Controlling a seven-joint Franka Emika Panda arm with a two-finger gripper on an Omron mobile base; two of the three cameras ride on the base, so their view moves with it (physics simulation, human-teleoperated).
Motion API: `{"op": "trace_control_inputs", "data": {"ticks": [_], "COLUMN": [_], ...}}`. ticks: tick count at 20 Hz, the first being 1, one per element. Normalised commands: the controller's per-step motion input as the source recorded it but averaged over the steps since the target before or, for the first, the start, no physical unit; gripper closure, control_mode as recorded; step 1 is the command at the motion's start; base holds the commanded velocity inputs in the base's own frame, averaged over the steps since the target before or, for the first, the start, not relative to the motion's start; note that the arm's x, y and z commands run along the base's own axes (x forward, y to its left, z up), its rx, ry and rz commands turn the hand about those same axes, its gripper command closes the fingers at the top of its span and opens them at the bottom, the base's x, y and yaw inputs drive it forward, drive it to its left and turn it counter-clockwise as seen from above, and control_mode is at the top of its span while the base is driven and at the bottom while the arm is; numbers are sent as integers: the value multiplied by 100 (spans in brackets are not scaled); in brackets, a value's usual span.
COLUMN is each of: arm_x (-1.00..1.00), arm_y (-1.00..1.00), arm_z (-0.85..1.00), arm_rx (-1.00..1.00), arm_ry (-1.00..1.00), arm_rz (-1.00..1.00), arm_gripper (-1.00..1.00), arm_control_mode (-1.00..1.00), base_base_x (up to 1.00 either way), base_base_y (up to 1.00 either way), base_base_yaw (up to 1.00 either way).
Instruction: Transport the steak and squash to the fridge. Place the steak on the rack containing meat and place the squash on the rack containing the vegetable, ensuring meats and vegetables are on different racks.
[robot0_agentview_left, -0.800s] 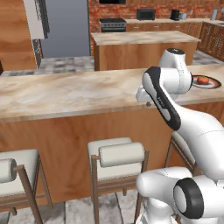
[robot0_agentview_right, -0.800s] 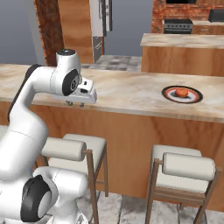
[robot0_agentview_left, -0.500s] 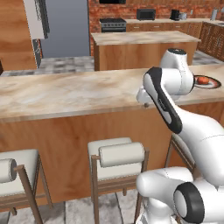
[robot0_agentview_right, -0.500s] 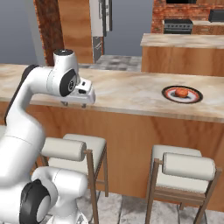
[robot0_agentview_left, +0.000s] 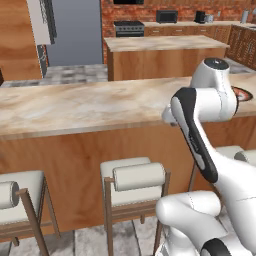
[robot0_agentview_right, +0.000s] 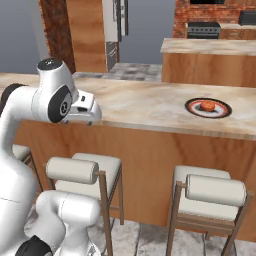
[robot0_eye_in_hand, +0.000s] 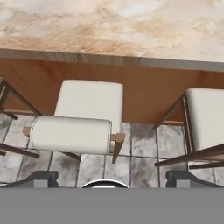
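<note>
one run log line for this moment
gripper: open, empty | below: white cushioned stool | reddish steak: on round dark plate, marble-look counter | phase: pre-pick

My white arm (robot0_agentview_right: 30, 107) rises at the left, its hand held over the near edge of the marble tabletop (robot0_agentview_right: 145, 102). Far to the right on that tabletop sits a dark round plate (robot0_agentview_right: 208, 108) carrying a reddish lump (robot0_agentview_right: 207, 105). Three cushioned stools (robot0_agentview_right: 82, 175) stand below the edge.
</note>
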Motion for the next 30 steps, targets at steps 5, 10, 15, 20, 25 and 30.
{"op": "trace_control_inputs", "data": {"ticks": [5,10,15,20,25,30], "arm_x": [-49,-54,-69,-60,-71,0], "arm_y": [0,2,0,0,-4,0], "arm_z": [31,45,44,31,10,0], "arm_rx": [0,0,0,0,0,0], "arm_ry": [-1,-2,-2,0,-3,0], "arm_rz": [0,-1,0,0,0,0], "arm_gripper": [-100,-100,-100,-100,-100,-100], "arm_control_mode": [-100,-100,-100,-100,100,100], "base_base_x": [0,0,0,0,-15,-30], "base_base_y": [0,0,0,0,-8,-84], "base_base_yaw": [0,0,0,0,0,0]}}
